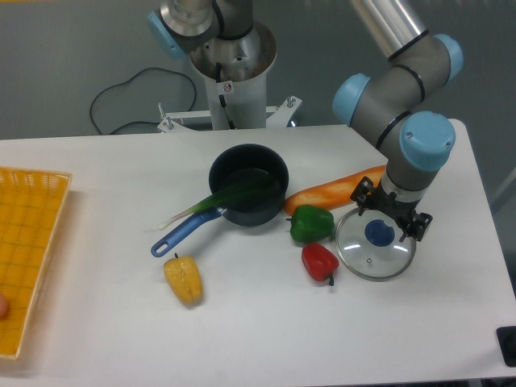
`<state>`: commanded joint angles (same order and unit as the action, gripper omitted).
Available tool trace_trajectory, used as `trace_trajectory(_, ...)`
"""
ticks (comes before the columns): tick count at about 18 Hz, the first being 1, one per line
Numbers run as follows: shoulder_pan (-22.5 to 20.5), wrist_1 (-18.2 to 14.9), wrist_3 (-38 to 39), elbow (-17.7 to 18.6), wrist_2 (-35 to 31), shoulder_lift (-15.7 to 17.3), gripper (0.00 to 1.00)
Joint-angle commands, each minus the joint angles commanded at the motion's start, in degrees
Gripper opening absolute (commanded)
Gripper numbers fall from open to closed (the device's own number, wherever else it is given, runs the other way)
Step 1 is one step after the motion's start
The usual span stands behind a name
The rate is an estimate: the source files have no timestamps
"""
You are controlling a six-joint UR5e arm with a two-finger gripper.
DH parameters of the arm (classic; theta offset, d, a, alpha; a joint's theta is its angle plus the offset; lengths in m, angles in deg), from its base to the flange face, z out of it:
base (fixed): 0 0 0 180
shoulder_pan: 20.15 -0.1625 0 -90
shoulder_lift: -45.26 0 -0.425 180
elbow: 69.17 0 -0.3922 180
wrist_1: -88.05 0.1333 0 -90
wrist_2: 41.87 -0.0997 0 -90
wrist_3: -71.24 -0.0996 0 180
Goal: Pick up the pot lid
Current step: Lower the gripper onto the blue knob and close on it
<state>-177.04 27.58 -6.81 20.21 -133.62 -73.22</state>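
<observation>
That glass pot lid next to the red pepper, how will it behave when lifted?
The pot lid looks like clear glass with a metal rim, so probably stiff, fairly heavy and breakable. Held only by its small blue knob, it may tilt or slip.

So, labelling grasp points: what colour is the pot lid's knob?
Blue knob on the clear pot lid; the fixed camera shows it.

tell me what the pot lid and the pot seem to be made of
Pot lid: looks like clear glass with a shiny metal rim, since the table shows through; its blue knob is probably plastic. Pot: dark, matte, likely coated metal; blue handle looks plastic.
</observation>
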Motion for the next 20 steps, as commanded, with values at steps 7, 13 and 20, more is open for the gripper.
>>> trace_trajectory(7, 0.0, 0.1, 0.2, 0.4, 0.0, -1.6, 1.0)
trace_trajectory(13, -0.2, 0.1, 0.0, 0.5, -0.1, -2.4, 1.0)
trace_trajectory(20, -0.6, 0.1, 0.0, 0.7, 0.2, -2.5, 1.0)
